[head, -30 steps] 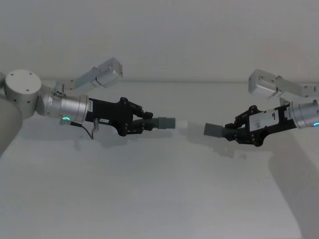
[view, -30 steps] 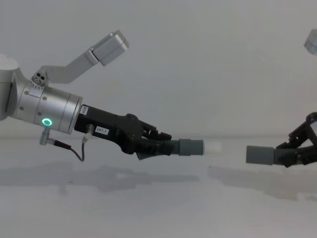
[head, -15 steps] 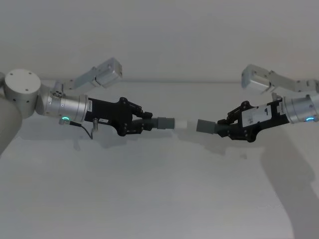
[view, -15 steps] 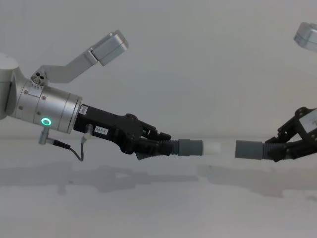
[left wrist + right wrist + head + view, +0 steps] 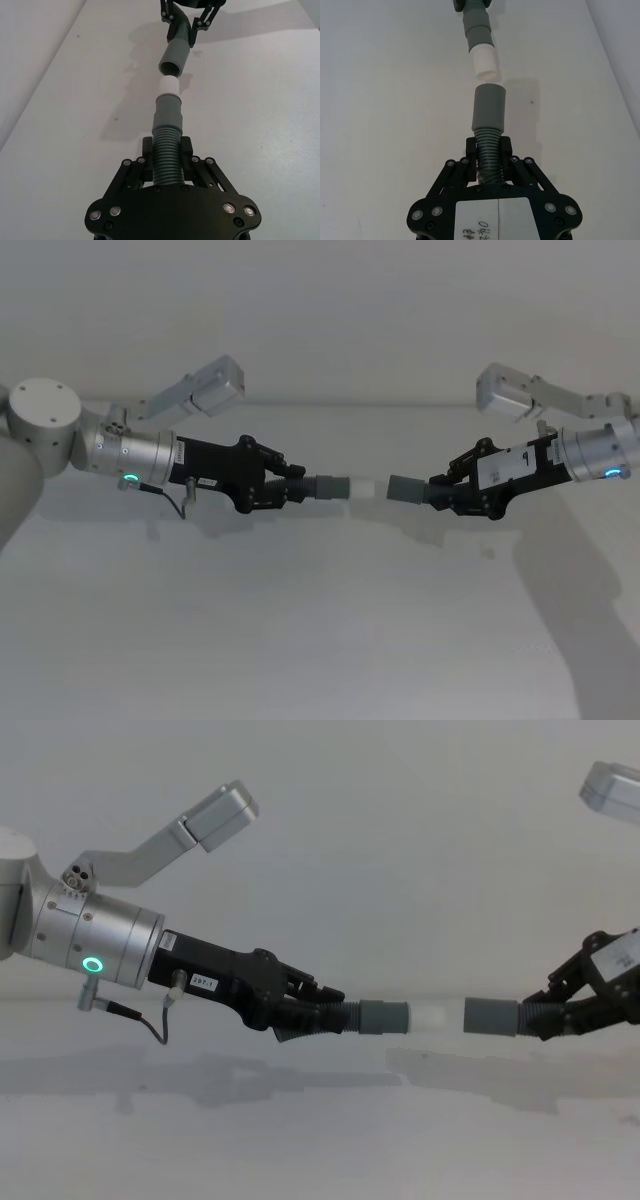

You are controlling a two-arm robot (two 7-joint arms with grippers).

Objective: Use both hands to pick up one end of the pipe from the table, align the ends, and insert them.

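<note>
Both grippers hold their pipe pieces level above the white table (image 5: 320,630), the ends facing each other. My left gripper (image 5: 295,485) is shut on the corrugated hose (image 5: 167,157) of one piece. Its grey cuff (image 5: 385,1016) carries a white plug tip (image 5: 430,1016). My right gripper (image 5: 440,492) is shut on the other piece's hose (image 5: 489,142). That piece's plain grey socket cuff (image 5: 490,1016) points at the plug. A small gap separates plug and socket, seen in the right wrist view between the socket cuff (image 5: 489,107) and the white tip (image 5: 484,62). They line up closely.
The table's far edge meets a plain pale wall (image 5: 330,320) behind both arms. Each arm's wrist camera bracket (image 5: 215,385) juts up above its gripper. Shadows of the arms lie on the table below them.
My right gripper has moved left with its pipe piece, shrinking the gap between socket and white plug to a sliver. The left arm has not moved.
</note>
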